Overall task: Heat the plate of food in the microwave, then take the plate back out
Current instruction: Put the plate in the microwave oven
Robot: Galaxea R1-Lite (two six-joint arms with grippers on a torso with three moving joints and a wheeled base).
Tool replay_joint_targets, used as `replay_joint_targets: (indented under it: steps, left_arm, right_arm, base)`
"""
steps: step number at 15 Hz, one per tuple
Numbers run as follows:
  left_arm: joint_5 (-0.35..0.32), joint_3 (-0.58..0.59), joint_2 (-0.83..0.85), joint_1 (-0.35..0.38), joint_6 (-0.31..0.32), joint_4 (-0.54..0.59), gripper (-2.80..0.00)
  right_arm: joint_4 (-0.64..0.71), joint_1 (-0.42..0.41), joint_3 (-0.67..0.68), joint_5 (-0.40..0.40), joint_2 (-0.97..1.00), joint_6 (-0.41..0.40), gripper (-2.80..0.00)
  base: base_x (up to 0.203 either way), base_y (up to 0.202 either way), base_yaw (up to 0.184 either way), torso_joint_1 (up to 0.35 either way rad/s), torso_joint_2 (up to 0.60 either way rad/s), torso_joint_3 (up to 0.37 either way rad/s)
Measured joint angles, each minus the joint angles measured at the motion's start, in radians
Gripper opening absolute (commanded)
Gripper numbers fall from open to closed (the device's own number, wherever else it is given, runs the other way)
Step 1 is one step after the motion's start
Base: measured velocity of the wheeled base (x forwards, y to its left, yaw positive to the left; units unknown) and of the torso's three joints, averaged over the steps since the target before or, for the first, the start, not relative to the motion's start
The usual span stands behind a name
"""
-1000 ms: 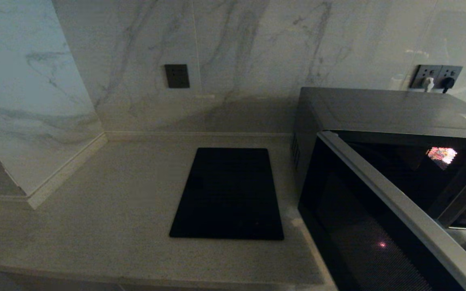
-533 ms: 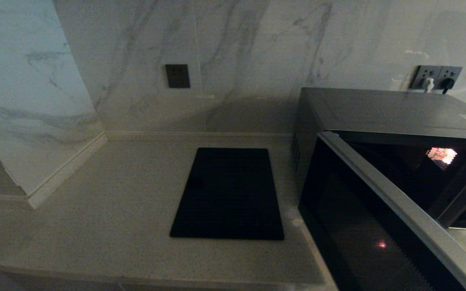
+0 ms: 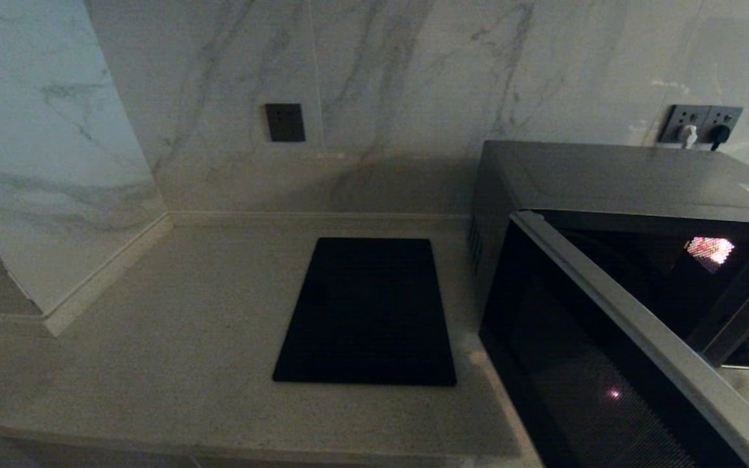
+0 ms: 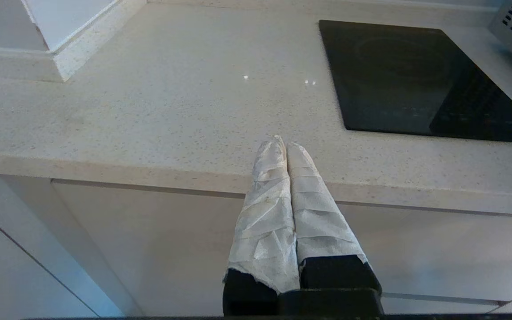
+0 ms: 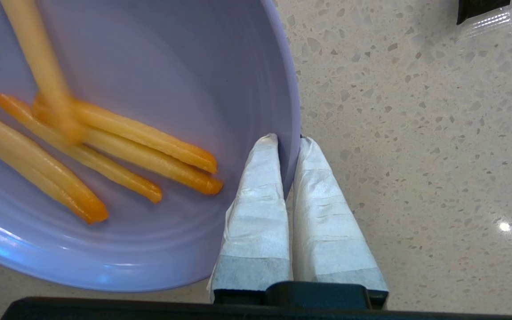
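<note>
The right gripper (image 5: 288, 146) is pinching the rim of the plate of food (image 5: 118, 240); the sticks are maybe sliding, so tipping could be spilling them; the left gripper (image 4: 281, 149) is resting closed near the counter's front edge.

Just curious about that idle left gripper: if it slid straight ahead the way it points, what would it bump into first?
Probably the countertop: the shut left gripper aims at it just past the front edge, left of the black slab. Depth is hard to judge.
</note>
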Motion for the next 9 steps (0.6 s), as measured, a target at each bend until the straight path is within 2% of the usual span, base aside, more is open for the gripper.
replay_joint_targets:
  steps: [3, 9]
  left_arm:
    - [0.0, 0.0, 0.0, 0.0, 0.0, 0.0, -2.8]
    - [0.0, 0.0, 0.0, 0.0, 0.0, 0.0, -2.8]
  right_arm:
    - [0.003, -0.007, 0.016, 0.016, -0.03, -0.018, -2.8]
    - [0.004, -0.021, 0.137, 0.052, -0.186, -0.055, -2.8]
  base:
    - [0.0, 0.0, 0.0, 0.0, 0.0, 0.0]
    - [0.0, 0.0, 0.0, 0.0, 0.0, 0.0]
